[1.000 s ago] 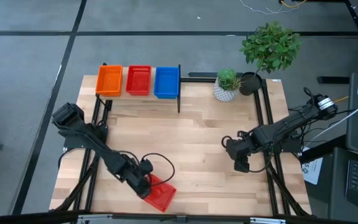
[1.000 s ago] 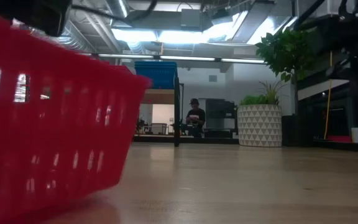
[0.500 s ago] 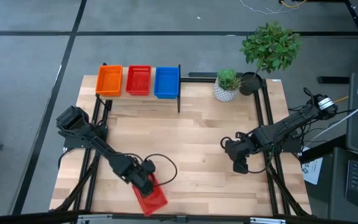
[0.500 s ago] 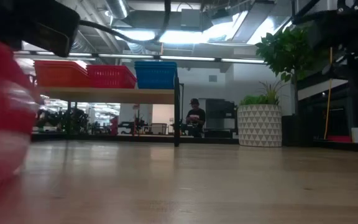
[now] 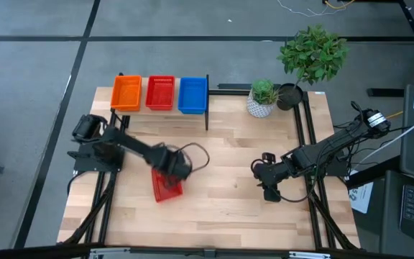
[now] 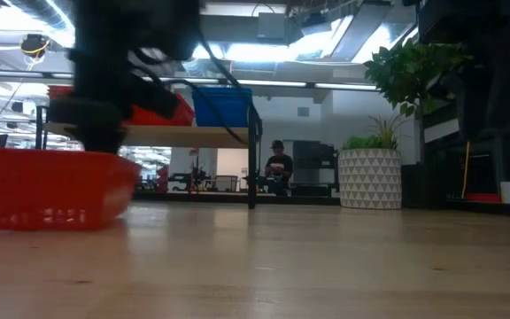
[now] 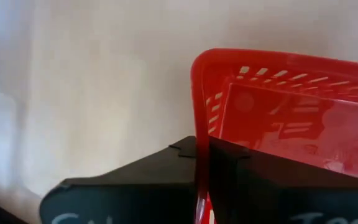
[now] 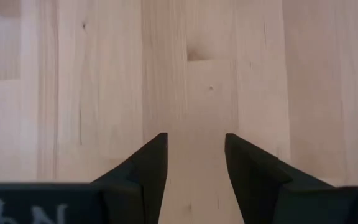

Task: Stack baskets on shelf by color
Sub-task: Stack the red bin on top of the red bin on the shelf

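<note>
My left gripper (image 5: 169, 173) is shut on a red basket (image 5: 167, 188) over the middle left of the table; the basket also shows in the low view (image 6: 42, 190). An orange basket (image 5: 126, 93), a red basket (image 5: 159, 93) and a blue basket (image 5: 192, 95) stand side by side on the shelf (image 6: 193, 135) at the far edge. I cannot tell how many are stacked in each. My right gripper (image 5: 268, 188) is open and empty over bare wood at the right (image 8: 196, 155). My left gripper (image 7: 202, 162) holds the red basket by the wall at its far end (image 7: 199, 124), near a corner. One finger is inside the basket and one outside. The fingers slant down from the table's far left. The basket sits level; whether it clears the tabletop I cannot tell.
A white patterned pot with a small plant (image 5: 262, 106) and a taller plant in a dark pot (image 5: 293, 93) stand at the far right. Bare wood lies between the two grippers. A person (image 6: 277, 167) sits far off in the room behind.
My left gripper has carried the red basket from the table's near edge toward the far edge, to the middle left. The basket has turned about and gone from tilted to level. My right gripper has shifted a little toward the table's left.
</note>
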Controlling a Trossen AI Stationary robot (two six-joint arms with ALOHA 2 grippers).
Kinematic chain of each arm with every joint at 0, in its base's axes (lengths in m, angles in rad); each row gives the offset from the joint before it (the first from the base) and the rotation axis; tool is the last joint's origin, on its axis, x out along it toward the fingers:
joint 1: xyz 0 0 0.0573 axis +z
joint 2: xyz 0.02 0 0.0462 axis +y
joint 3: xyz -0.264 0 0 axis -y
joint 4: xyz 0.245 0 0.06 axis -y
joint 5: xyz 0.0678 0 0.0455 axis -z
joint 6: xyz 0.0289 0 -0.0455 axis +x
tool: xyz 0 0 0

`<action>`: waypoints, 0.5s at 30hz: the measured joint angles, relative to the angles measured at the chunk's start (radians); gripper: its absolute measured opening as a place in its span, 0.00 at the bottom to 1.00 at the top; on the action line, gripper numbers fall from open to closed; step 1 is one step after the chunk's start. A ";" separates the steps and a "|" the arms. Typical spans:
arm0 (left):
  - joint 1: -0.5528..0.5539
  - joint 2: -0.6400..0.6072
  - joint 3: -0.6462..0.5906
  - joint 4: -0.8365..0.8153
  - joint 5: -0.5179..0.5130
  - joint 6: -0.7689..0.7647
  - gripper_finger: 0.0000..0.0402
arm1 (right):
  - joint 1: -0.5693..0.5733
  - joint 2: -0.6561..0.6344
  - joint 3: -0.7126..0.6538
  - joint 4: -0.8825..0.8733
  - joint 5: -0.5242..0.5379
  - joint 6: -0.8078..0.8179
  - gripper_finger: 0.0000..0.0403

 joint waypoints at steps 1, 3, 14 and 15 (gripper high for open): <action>0.031 0.000 0.000 0.006 -0.003 0.056 0.00 | 0.000 0.000 0.000 0.001 -0.002 0.000 0.39; 0.087 0.000 0.000 0.024 -0.008 0.146 0.00 | 0.000 0.000 0.000 0.001 -0.009 0.004 0.39; 0.223 0.003 -0.002 0.037 0.007 0.261 0.16 | 0.000 0.000 0.000 -0.002 -0.065 0.079 0.39; 0.225 0.003 0.001 0.032 0.007 0.262 0.18 | 0.000 0.000 0.000 -0.003 -0.065 0.078 0.39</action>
